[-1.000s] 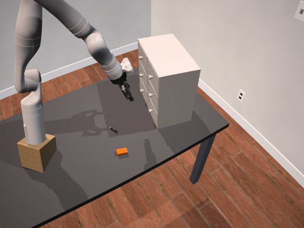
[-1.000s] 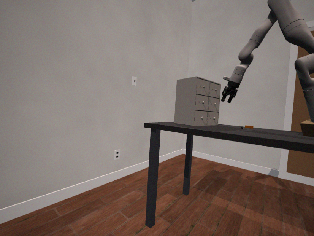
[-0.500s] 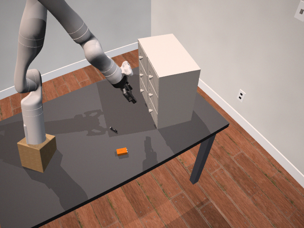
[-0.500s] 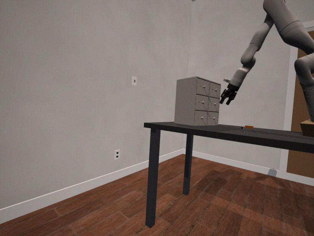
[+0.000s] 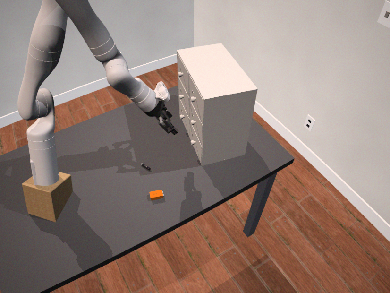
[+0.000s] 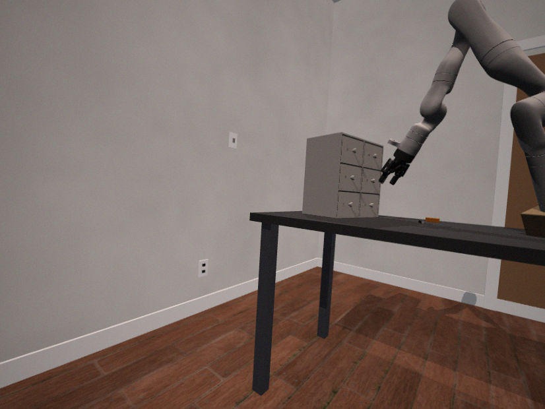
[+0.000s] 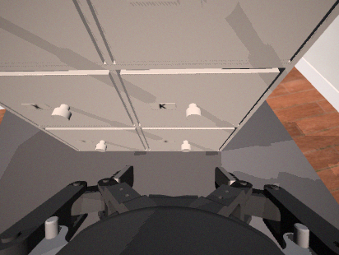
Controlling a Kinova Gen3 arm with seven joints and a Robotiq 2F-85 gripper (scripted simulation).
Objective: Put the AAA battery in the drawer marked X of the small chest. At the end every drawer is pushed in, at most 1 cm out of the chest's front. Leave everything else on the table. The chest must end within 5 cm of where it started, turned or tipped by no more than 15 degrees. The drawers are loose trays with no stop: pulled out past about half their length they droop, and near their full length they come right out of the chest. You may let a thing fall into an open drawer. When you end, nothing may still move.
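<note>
My black two-fingered hand (image 5: 173,129) (image 6: 387,181) (image 7: 174,175) is released, its fingers spread wide with nothing between them, tilted downward just in front of a pale chest (image 5: 226,125) (image 6: 323,175) (image 7: 117,103). The chest stands upright on a dark counter (image 5: 104,227) (image 6: 396,233) (image 7: 177,164), with six drawers in two columns of three, each with a round knob, all pushed in. In my wrist view, the right-hand middle drawer (image 7: 222,92) is marked K; I cannot tell which is marked X. The small black AAA battery (image 5: 145,167) (image 6: 421,221) lies on the counter, away from the chest, near an orange block (image 5: 156,194) (image 6: 432,220).
</note>
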